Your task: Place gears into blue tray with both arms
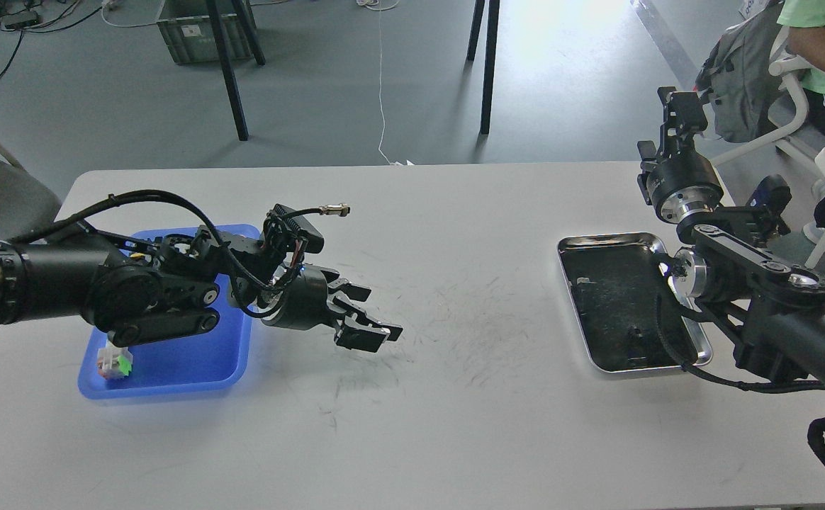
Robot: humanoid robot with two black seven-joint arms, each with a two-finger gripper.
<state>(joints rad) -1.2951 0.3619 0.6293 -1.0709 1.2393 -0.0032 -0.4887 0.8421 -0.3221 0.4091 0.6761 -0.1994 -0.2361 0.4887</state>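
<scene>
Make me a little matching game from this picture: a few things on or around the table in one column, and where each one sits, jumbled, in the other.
Things:
1. shallow bright-blue plastic tray
2. shiny steel tray with a black inside
3. small white switch block with a green cap
4. left arm's black two-finger pincer

Places:
A. inside the blue tray, near its front left corner
B. over the bare white tabletop, just right of the blue tray
C. on the table's right side
D. on the table's left side

Pairs: 1-D, 2-C, 3-A, 4-B
</scene>
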